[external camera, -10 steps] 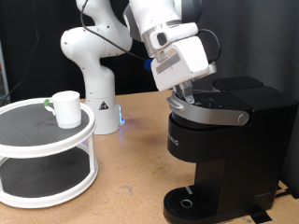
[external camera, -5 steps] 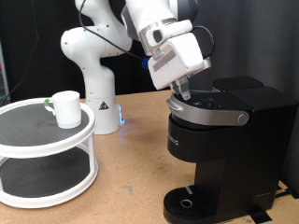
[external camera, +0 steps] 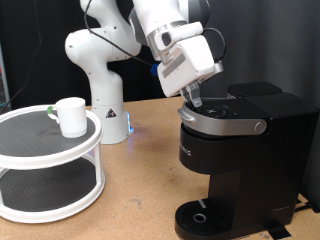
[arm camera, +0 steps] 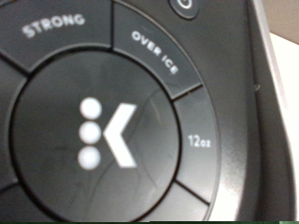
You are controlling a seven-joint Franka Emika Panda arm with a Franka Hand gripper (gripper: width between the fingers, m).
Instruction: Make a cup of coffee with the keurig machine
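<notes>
The black keurig machine [external camera: 240,150] stands at the exterior view's right with its lid down. My gripper [external camera: 196,101] hangs just over the front of the lid's top, fingertips close together in one narrow tip, holding nothing. The wrist view is filled by the machine's round button panel [arm camera: 107,131], with a white K logo and the labels STRONG, OVER ICE and 12oz; no fingers show there. The white cup [external camera: 70,115] stands upright on the top shelf of a white rack [external camera: 30,135] at the left, far from the gripper. The round drip tray [external camera: 205,218] is bare.
The white two-tier round rack takes the exterior view's left side. The cup is green at its handle. The arm's white base [external camera: 102,95] stands behind on the brown table [external camera: 140,190].
The gripper has shifted slightly over the machine's lid. The cup and machine have not moved.
</notes>
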